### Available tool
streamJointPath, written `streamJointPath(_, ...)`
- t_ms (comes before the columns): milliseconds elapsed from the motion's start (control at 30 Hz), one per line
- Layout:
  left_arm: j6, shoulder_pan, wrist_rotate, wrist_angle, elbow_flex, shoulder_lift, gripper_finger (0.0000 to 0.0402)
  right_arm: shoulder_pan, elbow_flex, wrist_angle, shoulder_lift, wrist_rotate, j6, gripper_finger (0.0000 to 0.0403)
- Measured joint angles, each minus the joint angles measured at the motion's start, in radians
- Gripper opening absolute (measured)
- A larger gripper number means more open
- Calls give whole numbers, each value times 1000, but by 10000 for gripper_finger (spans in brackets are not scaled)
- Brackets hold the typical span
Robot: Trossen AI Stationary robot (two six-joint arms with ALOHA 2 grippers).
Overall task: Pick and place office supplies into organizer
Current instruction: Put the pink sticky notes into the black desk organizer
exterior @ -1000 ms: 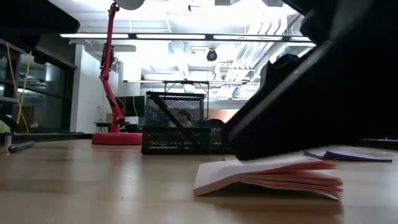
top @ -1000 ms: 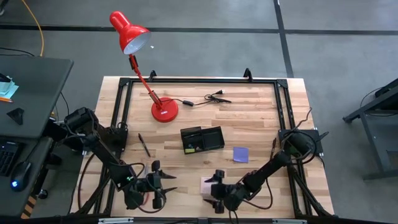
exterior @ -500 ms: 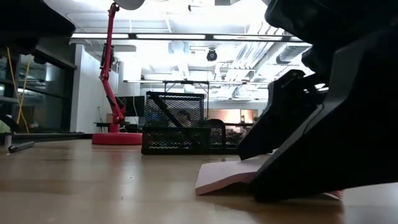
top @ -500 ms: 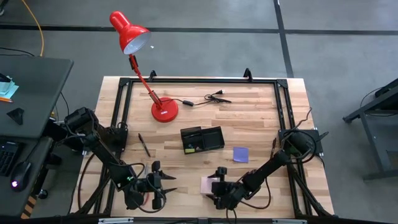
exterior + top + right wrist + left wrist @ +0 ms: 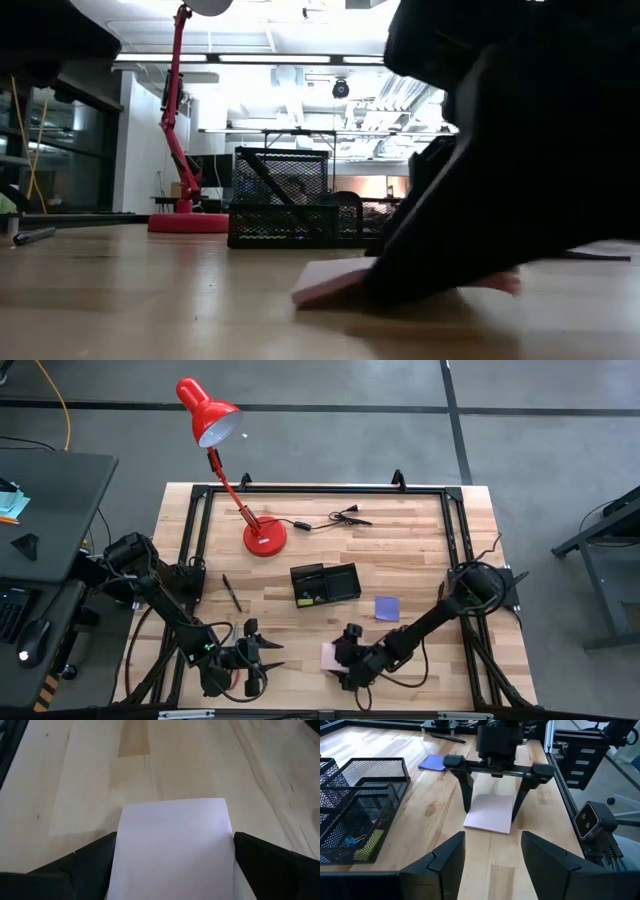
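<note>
A pale pink sticky pad lies flat on the table near its near edge. My right gripper is open and reaches down over it, one finger beside each of two opposite edges. The right wrist view shows the pad filling the gap between those fingers. My left gripper waits open to the pad's left. The black mesh organizer stands mid-table, and the purple pad lies to its right. One black pen lies to the organizer's left. The scissors show partly, under my left gripper. My right gripper comes from above, slanting down, and straddles the pink pad across its width. Its fingertips stand right at the pad's two side edges. Whether they touch those edges cannot be told. The pad rests flat on the table.
A red desk lamp stands at the far left, and a black cable with plug lies beside it. A black frame rail runs around the table. Bare wood lies between the pink pad and the organizer.
My right gripper has come down around the pink pad and shifted slightly toward the table's far side. The pad's upper sheets, raised and fanned a second ago, now lie flat, and the pad has slid a little along the table.
</note>
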Motion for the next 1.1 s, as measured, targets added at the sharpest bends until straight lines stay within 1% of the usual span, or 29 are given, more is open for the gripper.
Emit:
streamJointPath(100,1,0,0,-2,0,0,184,-1,0,1,2,8,-40,373)
streamJointPath(233,2,0,4,-4,0,0,184,17,-1,4,5,68,-75,373)
streamJointPath(533,2,0,5,-7,0,0,184,23,-2,0,5,79,-82,371)
streamJointPath(867,2,0,5,2,0,21,184,14,-4,26,7,62,-113,311)
streamJointPath(1100,2,0,11,-4,0,21,184,12,-4,37,7,80,-172,300)
